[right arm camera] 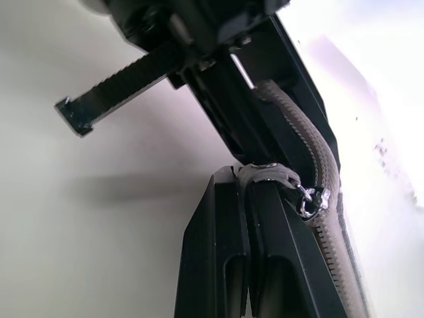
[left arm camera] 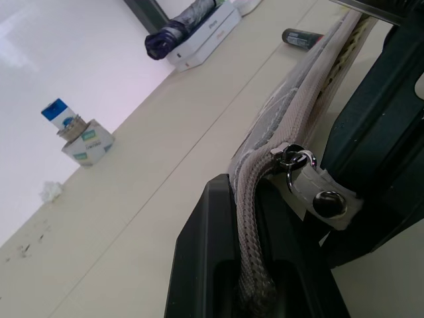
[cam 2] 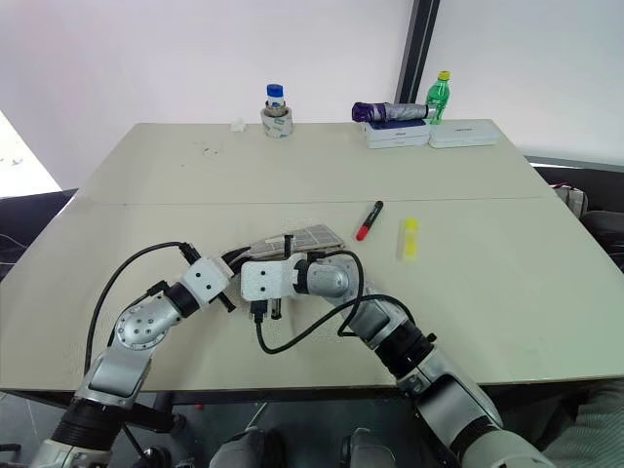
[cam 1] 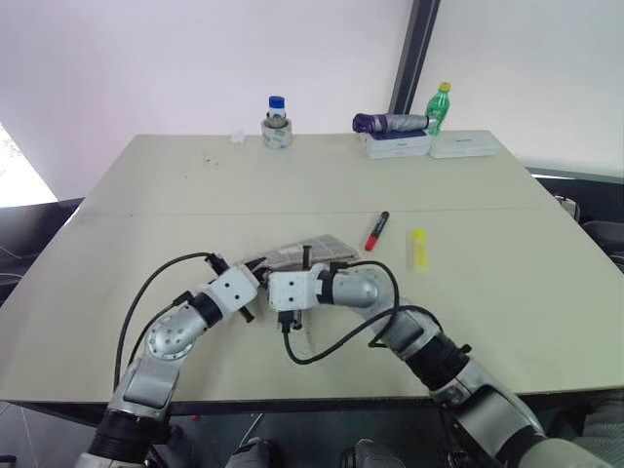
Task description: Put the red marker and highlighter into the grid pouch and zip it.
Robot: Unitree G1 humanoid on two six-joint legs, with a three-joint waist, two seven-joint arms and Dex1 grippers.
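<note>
While both grippers clamp the grid pouch point(cam 1: 310, 251) near the table's point(cam 1: 146, 195) front edge, the left gripper point(left arm camera: 255, 278) pinches its zipper end and the right gripper point(right arm camera: 246, 199) its pull tab; the red marker point(cam 1: 376, 231) and highlighter point(cam 1: 418, 249) lie just beyond the pouch, on open tabletop.

grid pouch point(cam 1: 310, 250) near end hidden behind both wrists; left gripper point(left arm camera: 255, 278) fingertips in view at the zipper end; bottle labels unreadable.

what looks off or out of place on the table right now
Nothing spilled or damaged. The grid pouch is pinched at its zipper end by both grippers, while the red marker and highlighter lie outside it on the table.
</note>
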